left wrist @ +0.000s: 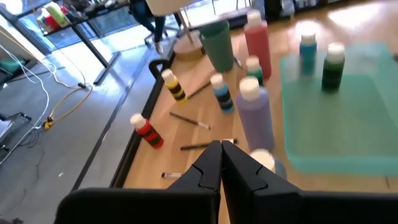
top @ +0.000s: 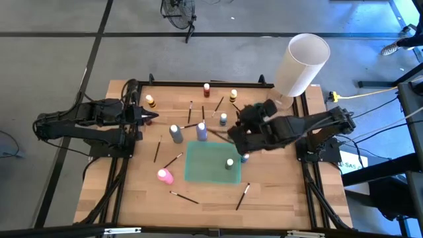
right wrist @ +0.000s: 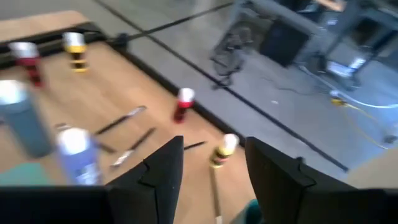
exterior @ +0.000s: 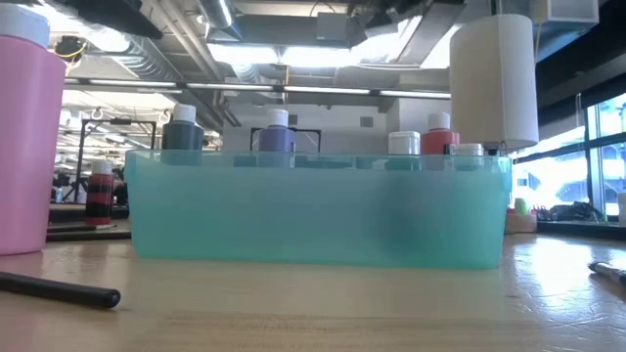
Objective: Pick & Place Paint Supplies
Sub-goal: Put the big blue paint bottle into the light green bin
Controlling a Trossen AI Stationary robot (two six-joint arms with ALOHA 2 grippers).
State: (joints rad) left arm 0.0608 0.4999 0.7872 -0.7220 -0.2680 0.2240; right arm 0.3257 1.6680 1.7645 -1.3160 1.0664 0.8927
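Note:
Small paint bottles stand upright on the wooden table: grey (top: 176, 133), purple (top: 201, 131), blue (top: 223, 119), red (top: 206, 88), yellow (top: 233, 96) and pink (top: 164, 176). A dark green bottle (top: 229, 163) stands in the teal tray (top: 198, 168), and a blue one (top: 244, 157) stands at the tray's right edge. Thin brushes (top: 184, 197) lie scattered on the table. My left gripper (top: 151, 116) hovers shut at the table's left, holding nothing. My right gripper (top: 239, 122) is raised above the bottles beyond the tray. It is open (right wrist: 214, 168), with nothing between its fingers.
A tall white cylinder (top: 301, 63) stands at the far right corner. More brushes (top: 242, 196) lie near the front edge. Black frame rails (top: 310, 178) run along the table's sides. The big pink bottle (exterior: 24, 137) stands left of the tray (exterior: 313, 210) in the low view.

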